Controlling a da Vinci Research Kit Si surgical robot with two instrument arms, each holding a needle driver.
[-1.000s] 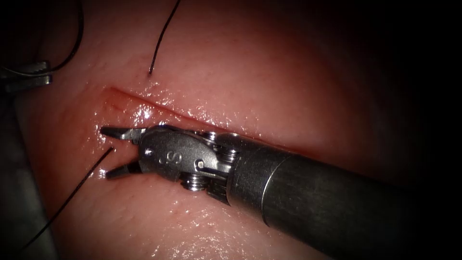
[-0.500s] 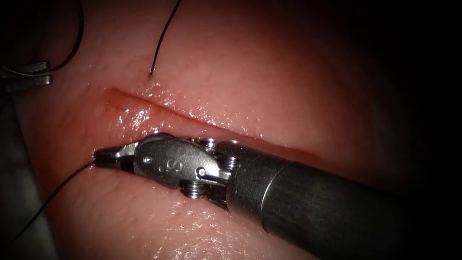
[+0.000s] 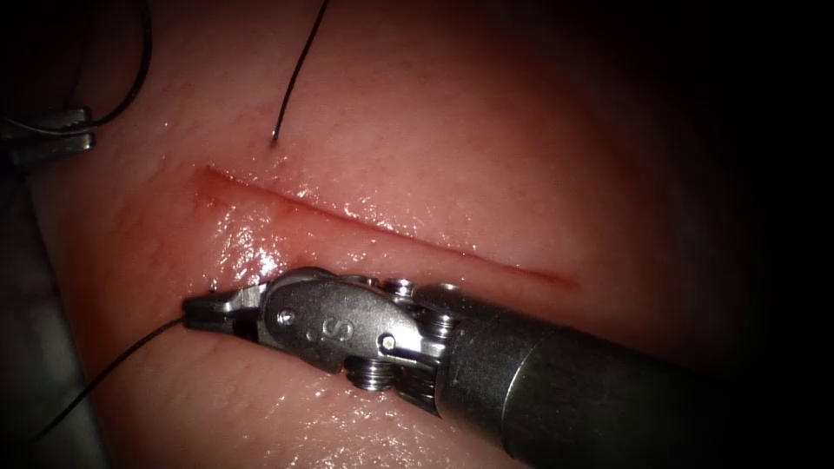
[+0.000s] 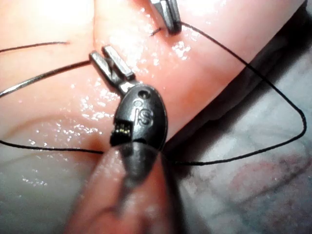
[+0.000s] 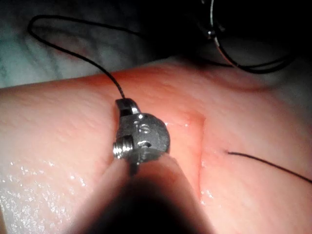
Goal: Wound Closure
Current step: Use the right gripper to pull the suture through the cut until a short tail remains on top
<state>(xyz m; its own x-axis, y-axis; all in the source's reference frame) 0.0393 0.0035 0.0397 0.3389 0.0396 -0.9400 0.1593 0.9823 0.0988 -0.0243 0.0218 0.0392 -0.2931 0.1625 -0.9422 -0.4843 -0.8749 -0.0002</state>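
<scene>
Endoscope view: the right arm's shiny metal tool (image 3: 198, 313) has its jaws clamped on the thin black thread (image 3: 104, 373), near the slim red cut (image 3: 373, 233) in the wet pink tissue (image 3: 486, 148). The left arm's tool (image 4: 111, 64), at the far left, holds the curved needle (image 4: 34, 80).

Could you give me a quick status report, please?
Right hand shut on thread, near side of cut. Left hand at needle, beyond tissue's left edge. Needle out of tissue.
</scene>
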